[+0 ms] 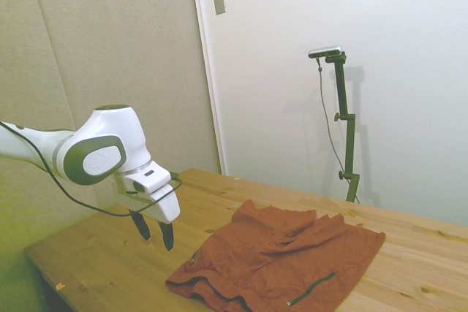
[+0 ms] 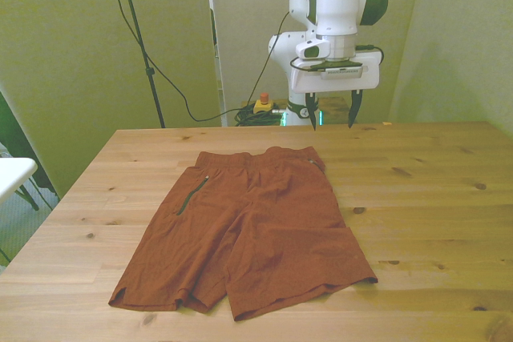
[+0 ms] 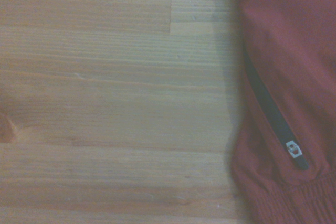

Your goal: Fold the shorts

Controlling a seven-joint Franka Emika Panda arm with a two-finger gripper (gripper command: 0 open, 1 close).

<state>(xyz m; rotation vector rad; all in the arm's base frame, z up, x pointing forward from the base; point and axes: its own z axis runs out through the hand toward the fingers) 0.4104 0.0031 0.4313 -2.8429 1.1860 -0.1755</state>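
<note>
The rust-orange shorts [image 2: 256, 230] lie spread flat on the wooden table [image 2: 425, 198], waistband toward the far edge and both legs toward the near edge in the front view. A dark zipper pocket [image 2: 191, 196] shows on the front view's left side. In the side view the shorts [image 1: 281, 261] look wrinkled, with a zipper near the front edge. My gripper [image 2: 330, 118] hangs open and empty above the table, behind the waistband and toward the front view's right. The side view shows the gripper [image 1: 155, 233] well apart from the cloth. Up close, the wrist view has the shorts' edge [image 3: 294, 77] with a dark zipper [image 3: 273, 114].
Bare wood surrounds the shorts on all sides, widest on the front view's right. Past the table's far edge a cable bundle with a red-and-yellow button [image 2: 262, 102] sits by the robot's base. A white object [image 2: 12, 172] juts in at the front view's left edge.
</note>
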